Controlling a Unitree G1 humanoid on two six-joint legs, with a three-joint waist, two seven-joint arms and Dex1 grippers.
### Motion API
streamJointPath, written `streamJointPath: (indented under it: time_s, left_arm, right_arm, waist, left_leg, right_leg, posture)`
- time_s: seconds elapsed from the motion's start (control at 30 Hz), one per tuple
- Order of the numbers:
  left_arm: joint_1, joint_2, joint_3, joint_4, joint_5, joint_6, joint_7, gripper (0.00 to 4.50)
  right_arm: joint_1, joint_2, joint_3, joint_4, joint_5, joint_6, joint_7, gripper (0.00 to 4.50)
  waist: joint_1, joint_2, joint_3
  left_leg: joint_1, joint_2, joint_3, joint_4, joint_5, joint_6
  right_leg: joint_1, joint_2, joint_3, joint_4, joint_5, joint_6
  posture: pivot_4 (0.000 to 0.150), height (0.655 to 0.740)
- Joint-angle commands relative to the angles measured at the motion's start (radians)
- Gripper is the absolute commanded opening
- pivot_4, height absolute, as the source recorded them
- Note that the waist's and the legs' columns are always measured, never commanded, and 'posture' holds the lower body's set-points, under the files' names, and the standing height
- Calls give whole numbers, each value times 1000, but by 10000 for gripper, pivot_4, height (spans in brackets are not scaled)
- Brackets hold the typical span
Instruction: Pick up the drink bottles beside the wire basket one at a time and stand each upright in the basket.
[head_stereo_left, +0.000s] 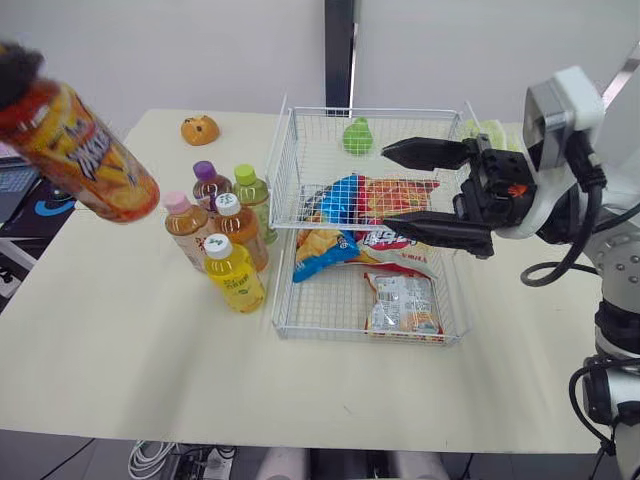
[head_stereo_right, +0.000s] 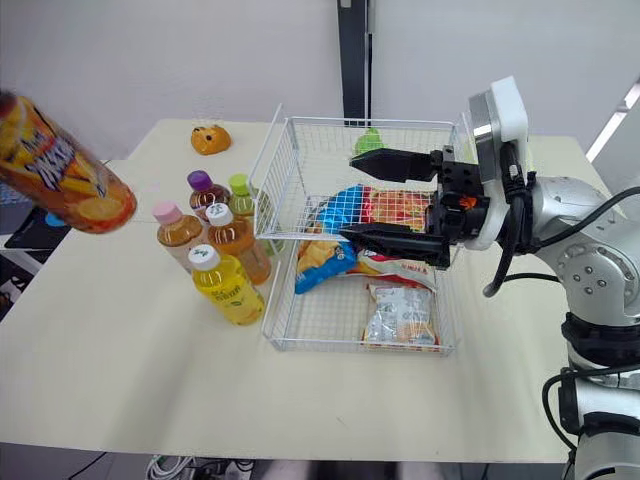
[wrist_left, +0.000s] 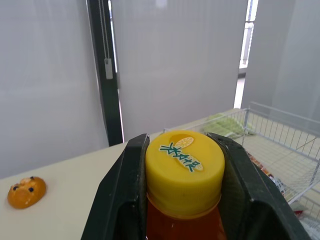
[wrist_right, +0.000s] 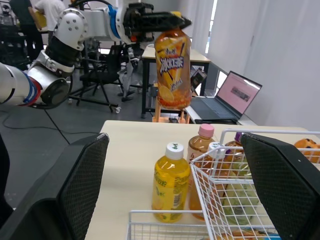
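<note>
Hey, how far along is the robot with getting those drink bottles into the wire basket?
Nothing is finished: the wire basket holds snack packets but no bottle. In hand: the left gripper is shut on the cap of an orange bottle, lifted high on the robot's left. The right gripper hangs open over the basket. Left: five bottles standing beside the basket.

Bright, even, diffuse light fills the scene, so the table (head_stereo_left: 120, 340) carries only faint, soft shadows close under the standing bottles (head_stereo_left: 240, 235). In the left wrist view a window strip (wrist_left: 250, 25) at 1 o'clock is blown out to white glare. In the head views the orange bottle (head_stereo_left: 85, 150) at 10 o'clock looks smeared at its upper end.
</note>
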Motion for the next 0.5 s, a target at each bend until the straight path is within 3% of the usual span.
streamJointPath:
  time_s: [0.03, 0.23, 0.5]
  left_arm:
    - [-184, 50, -137, 76, -9, -74, -51, 13774]
    - [-665, -106, -507, 221, 122, -118, -155, 13774]
    - [-1011, -417, -717, 481, 342, -196, -396, 13774]
  right_arm:
    - [27, -29, -65, -66, 2, -13, -49, 45000]
    - [124, -78, -152, -178, 37, 10, -163, 45000]
    - [294, -151, -324, -350, 144, 52, -365, 45000]
  waist:
    - [2, 0, 0]
    - [13, -2, 1]
    - [11, -5, 3]
  left_leg:
    - [0, 0, 0, 0, 0, 0]
    - [-1, -1, 0, 2, 2, -3]
    - [-3, -2, 1, 3, 2, -3]
  right_leg:
    - [0, 0, 0, 0, 0, 0]
    - [0, 0, 0, 0, 0, 0]
    - [-1, 0, 1, 1, 0, 1]
  posture:
    - [1500, 7400]
    - [1500, 7400]
    - [1500, 7400]
